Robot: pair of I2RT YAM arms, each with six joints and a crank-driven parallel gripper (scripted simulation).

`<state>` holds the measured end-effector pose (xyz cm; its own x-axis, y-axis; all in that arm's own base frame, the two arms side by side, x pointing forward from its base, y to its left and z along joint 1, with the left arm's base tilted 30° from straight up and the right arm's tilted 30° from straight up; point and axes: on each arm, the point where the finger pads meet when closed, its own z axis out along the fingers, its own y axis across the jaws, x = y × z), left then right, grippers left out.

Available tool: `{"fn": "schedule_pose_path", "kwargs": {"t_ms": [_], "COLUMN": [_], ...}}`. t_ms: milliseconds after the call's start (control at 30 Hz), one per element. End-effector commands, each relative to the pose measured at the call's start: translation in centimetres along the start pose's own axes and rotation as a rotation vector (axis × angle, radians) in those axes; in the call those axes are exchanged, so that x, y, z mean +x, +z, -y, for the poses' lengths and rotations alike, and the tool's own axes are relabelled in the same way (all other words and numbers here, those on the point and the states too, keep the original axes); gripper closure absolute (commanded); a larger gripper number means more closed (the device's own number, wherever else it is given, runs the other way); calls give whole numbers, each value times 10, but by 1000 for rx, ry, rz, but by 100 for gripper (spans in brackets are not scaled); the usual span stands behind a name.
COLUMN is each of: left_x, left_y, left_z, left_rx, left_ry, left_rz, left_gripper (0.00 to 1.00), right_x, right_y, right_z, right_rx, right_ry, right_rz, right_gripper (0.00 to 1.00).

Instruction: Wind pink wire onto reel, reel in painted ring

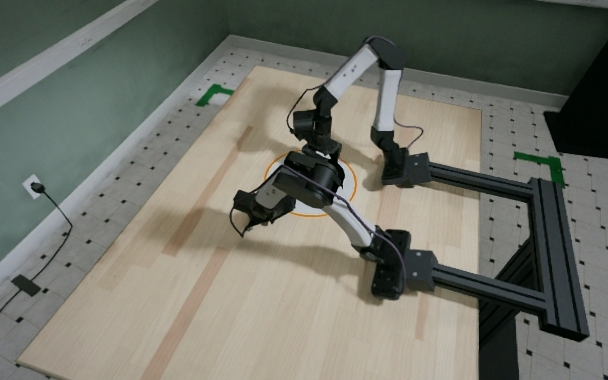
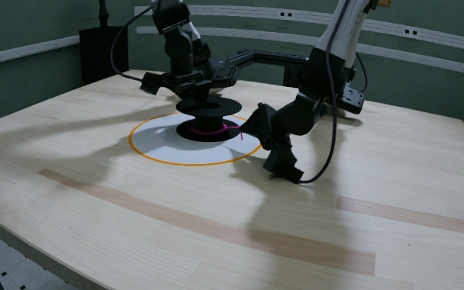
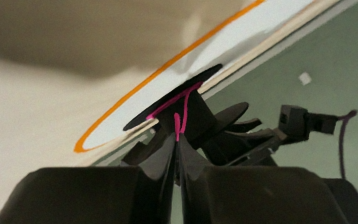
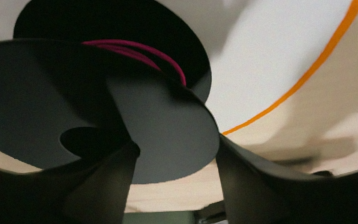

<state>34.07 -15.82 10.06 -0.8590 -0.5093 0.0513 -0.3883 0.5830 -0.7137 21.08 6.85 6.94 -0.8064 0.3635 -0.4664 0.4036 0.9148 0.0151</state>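
Note:
The black reel [image 2: 229,108] [image 3: 197,112] [image 4: 170,120] stands on its lower flange inside the orange painted ring [image 1: 356,185] [image 2: 198,165] [image 4: 300,84]. The pink wire [image 2: 202,133] [image 3: 186,107] [image 4: 145,46] lies around the hub low down, and a short length runs out to the left gripper. My left gripper [image 2: 241,129] [image 3: 177,135] is shut on the wire beside the reel; a short tail sticks out. My right gripper [image 2: 193,102] [image 4: 176,134] is shut on the upper flange, one finger at the centre hole and one at the rim. The top view barely shows the reel.
The left forearm [image 1: 302,185] hangs over the ring in the top view and hides most of its middle. The two wrists are close together, one on each side of the reel. The arm bases [image 1: 392,265] [image 1: 395,170] stand at the table's edge.

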Motion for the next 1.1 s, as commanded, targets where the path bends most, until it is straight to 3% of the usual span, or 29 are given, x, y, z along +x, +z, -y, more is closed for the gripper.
{"fn": "schedule_pose_path", "kwargs": {"t_ms": [0,133,167,300,600,733,1067], "left_x": [22,21,20,19,22,22,11], "left_y": [28,25,24,18,2,-2,-16], "left_z": [-49,-51,-51,-53,-48,-42,-11], "left_rx": [-111,-89,-86,-71,-32,-24,15], "left_ry": [-45,-58,-25,108,403,469,797], "left_rz": [-184,-169,-169,-161,-120,-111,-65], "left_gripper": [95,90,88,85,85,85,85], "right_x": [1,-3,-5,-13,-13,-8,-15], "right_y": [2,2,2,2,2,1,-60], "right_z": [-22,-24,-24,-19,-19,-32,-27], "right_rx": [-3,-4,1,2,2,2,2], "right_ry": [352,461,602,620,620,620,620], "right_rz": [26,27,37,39,39,39,39], "right_gripper": [42,42,42,42,15,15,15]}}
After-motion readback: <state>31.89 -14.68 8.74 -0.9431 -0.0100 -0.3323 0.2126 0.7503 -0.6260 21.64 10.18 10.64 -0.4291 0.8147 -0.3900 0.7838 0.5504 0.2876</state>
